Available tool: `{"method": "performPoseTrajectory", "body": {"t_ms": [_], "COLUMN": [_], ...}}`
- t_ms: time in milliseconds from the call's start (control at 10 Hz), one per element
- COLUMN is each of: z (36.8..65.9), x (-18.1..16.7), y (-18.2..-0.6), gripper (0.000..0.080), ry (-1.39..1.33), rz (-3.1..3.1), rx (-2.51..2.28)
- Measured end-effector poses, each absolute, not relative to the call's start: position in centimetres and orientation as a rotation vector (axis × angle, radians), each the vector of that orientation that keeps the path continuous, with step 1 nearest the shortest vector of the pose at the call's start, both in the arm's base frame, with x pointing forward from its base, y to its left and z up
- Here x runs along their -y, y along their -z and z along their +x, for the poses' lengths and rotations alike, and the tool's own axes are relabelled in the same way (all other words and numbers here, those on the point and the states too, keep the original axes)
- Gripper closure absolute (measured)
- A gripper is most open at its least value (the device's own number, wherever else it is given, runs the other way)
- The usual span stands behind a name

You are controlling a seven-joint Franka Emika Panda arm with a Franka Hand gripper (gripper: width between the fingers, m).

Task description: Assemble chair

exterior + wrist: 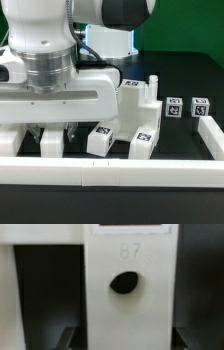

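In the wrist view a long white chair piece [128, 308], with a dark round hole [124, 282] and a faint "87" on its face, fills the space between my two dark fingers [75, 339]. The gripper [128, 340] is shut on its two sides. In the exterior view the gripper [57, 132] is low over the table at the exterior view's left, with the arm hiding most of the held piece [50, 146]. More white tagged chair pieces [100, 139] [142, 144] stand beside it, and a bigger block [148, 102] stands behind them.
Two small tagged cubes [175, 108] [200, 108] sit at the exterior view's right. A long white border rail [120, 172] runs along the front and another [213, 140] along the right. The table is black.
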State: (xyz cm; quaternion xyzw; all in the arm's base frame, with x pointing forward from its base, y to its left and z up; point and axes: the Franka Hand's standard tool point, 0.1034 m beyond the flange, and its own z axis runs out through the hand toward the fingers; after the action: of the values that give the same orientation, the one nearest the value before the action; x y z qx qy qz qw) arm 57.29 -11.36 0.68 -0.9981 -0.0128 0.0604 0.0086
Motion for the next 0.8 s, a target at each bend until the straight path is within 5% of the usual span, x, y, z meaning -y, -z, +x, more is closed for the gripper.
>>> {"method": "performPoseTrajectory", "body": {"t_ms": [800], "z": [58.9], "x": [11.2], "y": [-11.0], "gripper": [0.0515], "ry": [-0.151], "rz": [-3.053], "rx": [0.015]}}
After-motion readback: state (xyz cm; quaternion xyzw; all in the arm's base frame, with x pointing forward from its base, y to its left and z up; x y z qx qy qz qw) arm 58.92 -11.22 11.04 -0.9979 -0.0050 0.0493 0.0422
